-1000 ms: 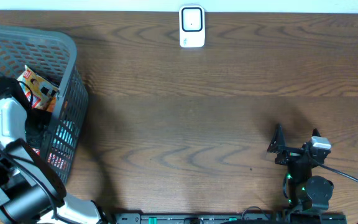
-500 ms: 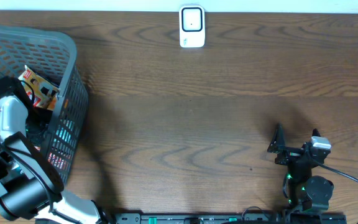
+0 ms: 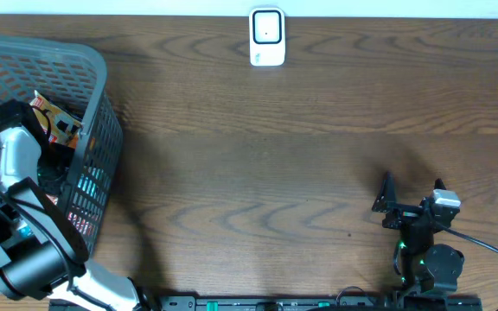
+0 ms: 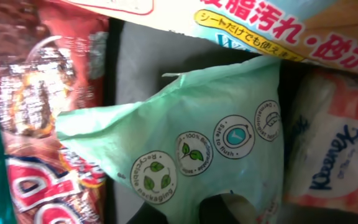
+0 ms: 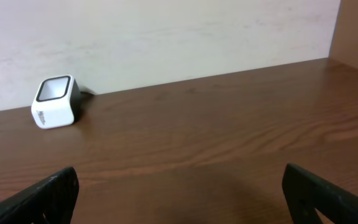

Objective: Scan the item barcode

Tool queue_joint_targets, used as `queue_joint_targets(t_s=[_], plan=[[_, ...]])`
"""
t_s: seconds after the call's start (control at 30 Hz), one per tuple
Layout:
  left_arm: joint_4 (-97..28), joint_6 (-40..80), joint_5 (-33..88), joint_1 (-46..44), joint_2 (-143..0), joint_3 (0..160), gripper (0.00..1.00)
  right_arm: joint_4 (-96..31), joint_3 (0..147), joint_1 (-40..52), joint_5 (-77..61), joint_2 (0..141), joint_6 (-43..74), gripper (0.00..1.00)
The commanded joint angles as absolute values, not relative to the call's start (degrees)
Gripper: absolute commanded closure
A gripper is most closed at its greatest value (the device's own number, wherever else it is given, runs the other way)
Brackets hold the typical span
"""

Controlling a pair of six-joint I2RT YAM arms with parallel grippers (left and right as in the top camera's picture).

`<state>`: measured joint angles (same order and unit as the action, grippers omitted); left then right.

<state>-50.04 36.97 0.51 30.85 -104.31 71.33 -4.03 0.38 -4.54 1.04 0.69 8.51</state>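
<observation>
Gripping pale green crinkled plastic pouch (image 4: 185, 143) inside grey mesh basket (image 3: 85, 69), left gripper (image 4: 229, 208) clamped; thin film risks slipping on lift. Right gripper (image 5: 179, 199) wide, idle.

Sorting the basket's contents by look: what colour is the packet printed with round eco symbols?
Pale mint green packet with darker green circular icons, clearest in the left wrist view.

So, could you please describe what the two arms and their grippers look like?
The left arm has a white upper housing and black lower segments with black cables. The right arm is black with a small white-grey module, green indicator lights and a black cable trailing right. The right gripper has dark, matte fingers.
</observation>
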Motion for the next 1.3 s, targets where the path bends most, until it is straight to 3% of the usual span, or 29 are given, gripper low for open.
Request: queue_joint_targets(t_s=[0.0,0.37,0.67,0.87,1.27], plan=[[-50.48,35.62,-2.61,31.22,-98.67,71.99,0.93,-4.23,0.32,-4.62,0.93,0.32,8.10,0.01],[-46.02,38.92,0.69,35.62,-70.72,73.08,0.92,-4.23,0.32,-4.60,0.93,0.32,8.10,0.01],[-33.71,41.47,35.62,31.75,-59.44,73.08,0.92,-4.23,0.32,-4.62,0.93,0.34,8.10,0.01],[-32.64,39.18,39.20,16.23,-60.60,72.36,0.93,-4.23,0.32,-4.62,0.93,0.32,8.10,0.00],[-32.62,35.64,19.22,-19.73,-77.52,72.18,0.93,-4.23,0.32,-4.62,0.93,0.32,8.10,0.01]])
